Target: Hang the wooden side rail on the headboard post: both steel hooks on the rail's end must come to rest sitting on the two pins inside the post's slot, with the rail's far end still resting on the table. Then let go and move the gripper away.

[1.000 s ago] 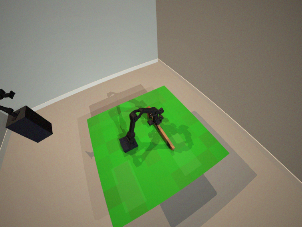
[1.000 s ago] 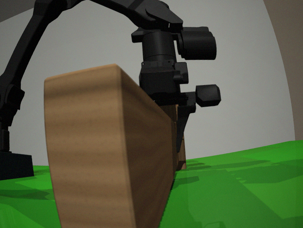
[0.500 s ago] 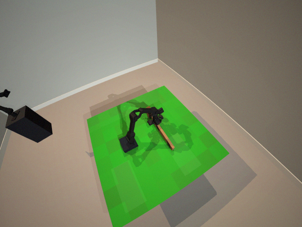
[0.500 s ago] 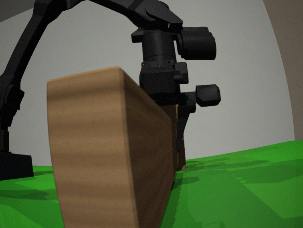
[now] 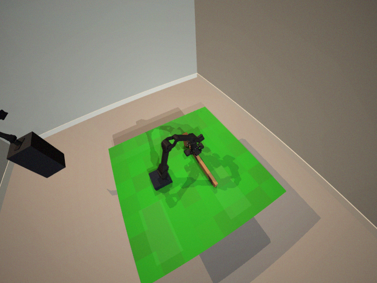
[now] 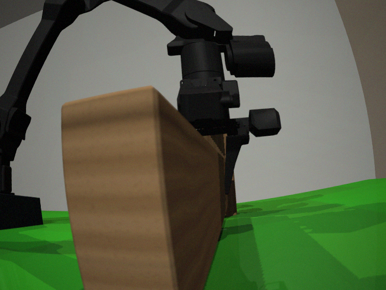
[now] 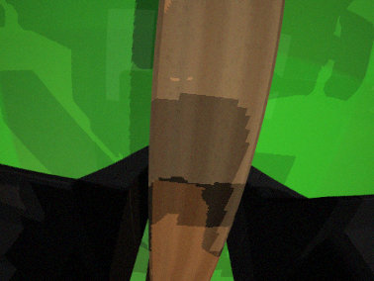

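The wooden side rail [image 5: 206,170] [image 6: 115,193] [image 7: 213,45] stands on edge, its far end toward the exterior camera. My gripper [image 5: 194,150] [image 6: 217,187] [image 7: 199,160] points down and is shut on the rail near its post end, with one finger on each side. The headboard post [image 5: 185,135] [image 6: 231,207] stands just beyond the gripper, mostly covered by the gripper and rail. The steel hooks, the slot and the pins are hidden, so I cannot tell whether the hooks sit on the pins. The underside of the rail's far end is out of view in the exterior view.
The green table top [image 5: 164,234] [image 6: 312,249] lies under everything. My arm's dark base [image 5: 160,180] [image 6: 18,212] stands to the left of the rail. A separate black block [image 5: 36,155] with part of another arm is at the far left, off the green top.
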### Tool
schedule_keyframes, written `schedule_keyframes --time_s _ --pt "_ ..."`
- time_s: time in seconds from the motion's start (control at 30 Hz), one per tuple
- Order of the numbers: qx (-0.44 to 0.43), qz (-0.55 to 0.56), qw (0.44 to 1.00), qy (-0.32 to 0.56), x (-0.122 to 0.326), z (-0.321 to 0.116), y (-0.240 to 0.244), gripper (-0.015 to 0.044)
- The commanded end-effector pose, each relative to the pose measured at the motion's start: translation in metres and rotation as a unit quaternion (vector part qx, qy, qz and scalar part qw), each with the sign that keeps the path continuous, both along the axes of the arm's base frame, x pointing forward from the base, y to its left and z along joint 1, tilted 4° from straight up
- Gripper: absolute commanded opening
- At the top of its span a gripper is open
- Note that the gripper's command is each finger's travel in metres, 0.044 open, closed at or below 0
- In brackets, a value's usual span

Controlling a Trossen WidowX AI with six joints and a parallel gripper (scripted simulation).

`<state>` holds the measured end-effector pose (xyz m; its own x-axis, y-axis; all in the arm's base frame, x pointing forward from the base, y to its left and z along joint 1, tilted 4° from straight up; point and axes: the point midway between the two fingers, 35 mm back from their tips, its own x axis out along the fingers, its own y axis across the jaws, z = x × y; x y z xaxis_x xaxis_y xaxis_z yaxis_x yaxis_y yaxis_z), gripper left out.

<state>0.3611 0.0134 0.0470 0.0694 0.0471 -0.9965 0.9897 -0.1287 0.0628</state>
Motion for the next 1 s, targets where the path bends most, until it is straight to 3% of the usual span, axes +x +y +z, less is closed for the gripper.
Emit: schedule_keyframes --time_s 0.0,0.97 --pt "0.002 -0.001 1.000 -0.003 0.0005 0.0016 0.0021 0.0000" --pt "0.002 -0.001 1.000 -0.003 0.0029 0.0029 0.0050 0.0000"
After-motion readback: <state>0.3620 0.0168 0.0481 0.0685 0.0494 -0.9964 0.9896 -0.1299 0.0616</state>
